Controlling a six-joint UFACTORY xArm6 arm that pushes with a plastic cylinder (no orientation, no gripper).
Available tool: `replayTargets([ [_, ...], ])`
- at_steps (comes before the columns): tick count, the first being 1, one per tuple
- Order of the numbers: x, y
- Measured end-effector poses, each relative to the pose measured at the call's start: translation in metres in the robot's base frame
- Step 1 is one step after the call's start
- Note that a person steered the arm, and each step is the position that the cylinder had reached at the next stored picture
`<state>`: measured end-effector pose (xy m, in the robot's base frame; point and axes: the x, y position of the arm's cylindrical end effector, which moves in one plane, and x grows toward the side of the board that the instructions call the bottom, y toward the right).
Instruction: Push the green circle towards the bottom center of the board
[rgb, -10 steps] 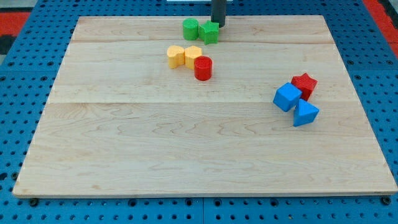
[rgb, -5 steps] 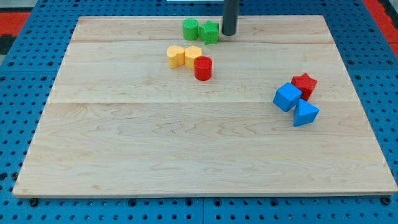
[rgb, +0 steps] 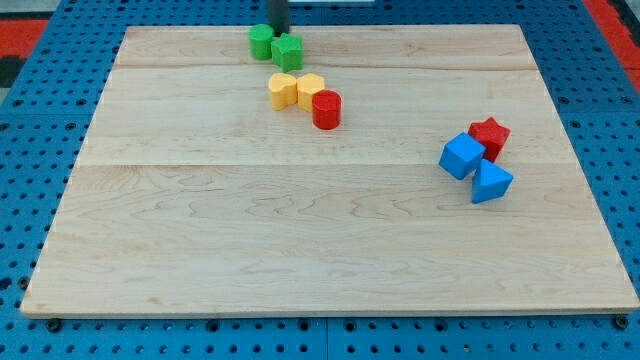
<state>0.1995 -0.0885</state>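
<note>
The green circle (rgb: 262, 41) sits near the board's top edge, left of centre, touching a second green block (rgb: 288, 51) of angular shape on its right. My tip (rgb: 279, 33) stands at the top edge, just above and between the two green blocks, close against them. The rod runs out of the view's top.
Two yellow blocks (rgb: 284, 90) (rgb: 310, 88) and a red cylinder (rgb: 326, 109) lie in a row just below the green pair. A blue cube (rgb: 462, 156), a red star-like block (rgb: 489, 136) and a blue triangular block (rgb: 490, 182) cluster at the right. The wooden board (rgb: 320, 250) lies on a blue pegboard.
My tip moved from the right of the green pair to the left, now above them. Both green blocks slid about 45 px to the view's left.
</note>
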Motion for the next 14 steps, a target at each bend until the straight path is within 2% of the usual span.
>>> replayTargets([
  [1, 0.031, -0.015],
  [3, 0.052, -0.036],
  [6, 0.135, -0.046],
  [7, 0.189, -0.046],
  [8, 0.205, -0.060],
  [9, 0.158, -0.057],
  [10, 0.144, -0.090],
  [11, 0.163, -0.131],
  [13, 0.230, -0.026],
  [14, 0.248, -0.022],
])
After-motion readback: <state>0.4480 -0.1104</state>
